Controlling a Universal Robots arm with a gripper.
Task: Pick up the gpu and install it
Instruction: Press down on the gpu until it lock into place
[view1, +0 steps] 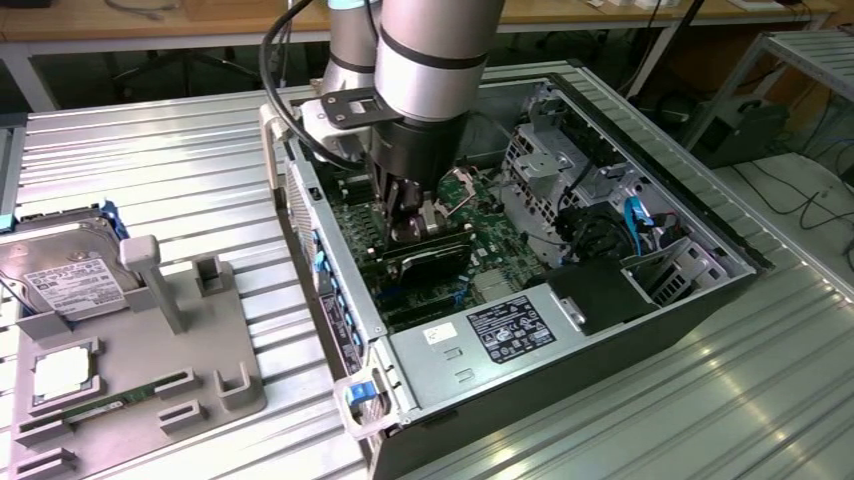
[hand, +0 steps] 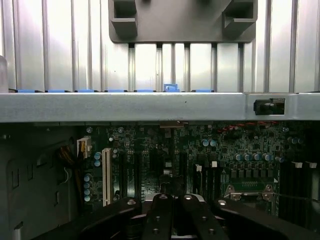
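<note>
1. The end effector (view1: 424, 215) was lowered inside one open computer case (view1: 694, 215) lying on its side on the ribbed metal desk (view1: 160, 170), its fingers (hand: 165, 212) closed together just above the gpu (view1: 430, 256).

2. The gpu, a flat black card, lay directly beneath the end effector over the green motherboard (hand: 235, 150). Whether the fingers pinched the card's upper edge or merely pressed on it could not be told.

3. Risk one, as a judgement: if the card's edge connector sat out of line with its slot, downward pressure could bend the card or stress the board; the slot itself was hidden under the card.

4. Risk two: the card's bracket end, toward the case's rear wall (hand: 150, 107), was not clearly seen, and a bracket caught on that wall would leave the card tilted and half seated.

5. Risk three: loose cables (view1: 634, 225) lay well to the far side of the end effector, near the drive cage, apparently clear of the work but close to the arm's bulk.

6. Counted: one arm, one end effector, one gpu, one case, one power supply (view1: 514, 330) with a white label.

7. Away from the end effector, outside the case, stood one grey parts fixture (view1: 200, 350), holding one silver hard drive (view1: 67, 280), one slim green memory stick (view1: 127, 400) and one square chip (view1: 60, 372).
</note>
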